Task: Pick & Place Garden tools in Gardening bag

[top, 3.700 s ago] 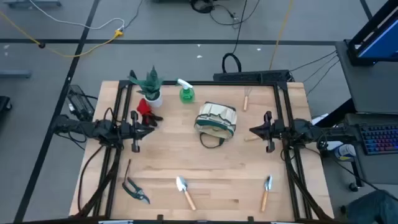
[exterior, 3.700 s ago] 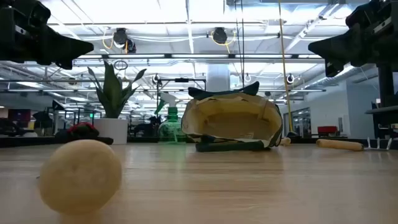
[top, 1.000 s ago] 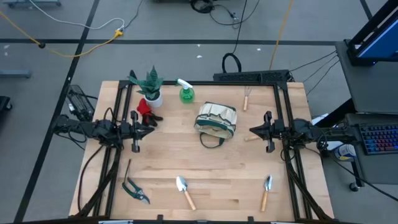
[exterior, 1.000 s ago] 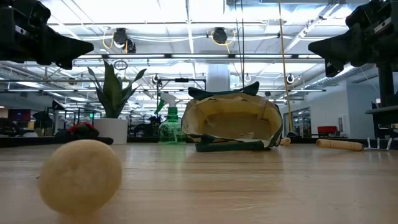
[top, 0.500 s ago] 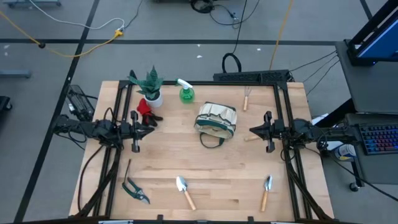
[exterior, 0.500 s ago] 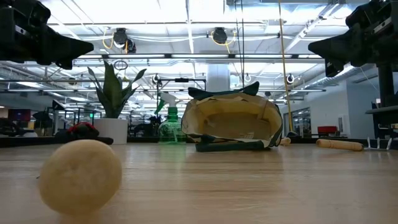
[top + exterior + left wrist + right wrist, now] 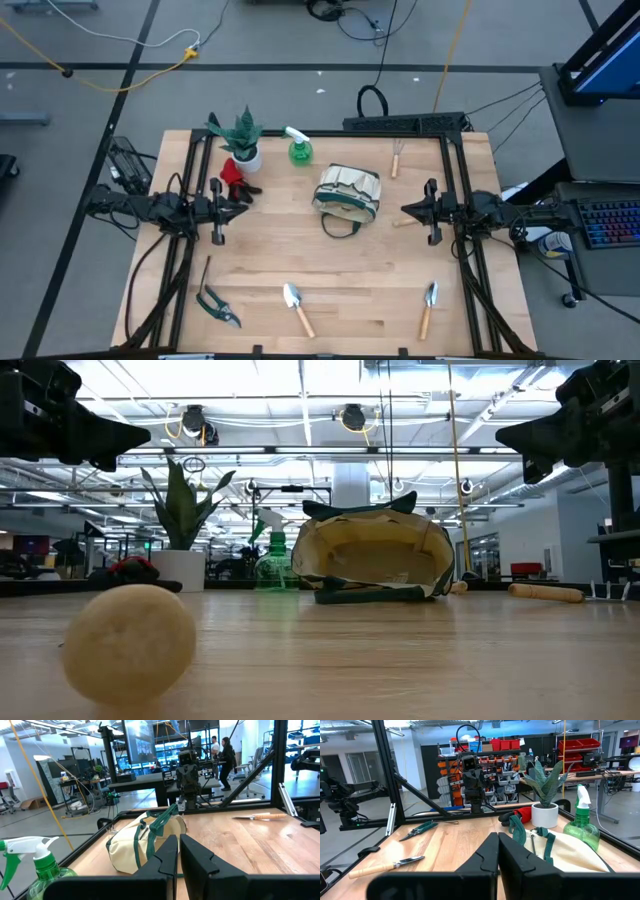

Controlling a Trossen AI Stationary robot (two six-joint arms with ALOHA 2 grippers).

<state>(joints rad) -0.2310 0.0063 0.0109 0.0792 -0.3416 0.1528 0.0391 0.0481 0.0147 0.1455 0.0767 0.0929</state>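
Nothing is being changed across the last few seconds: both arms are being held in the same raised rest pose and every item on the bench is being left where it lay, so the task is judged as not yet begun. The left hand is being kept above the left side of the bench, its fingers brought together with only a slit between them and nothing clamped. The right hand is being kept above the right side, its fingers pressed fully together, also empty. The gardening bag is sitting between the two hands, slightly toward the far edge, apparently tipped on its side with its mouth facing the near edge in the low view. Nothing is seen inside it. Two trowels are lying along the near edge, with the pruning shears at the near left. The thin wooden-handled tool is lying far right of the bag, and the spray bottle and the red item are standing beside the potted plant at the far left. Every tool is still being left to be picked, and either hand will have to be opened before a first grasp.
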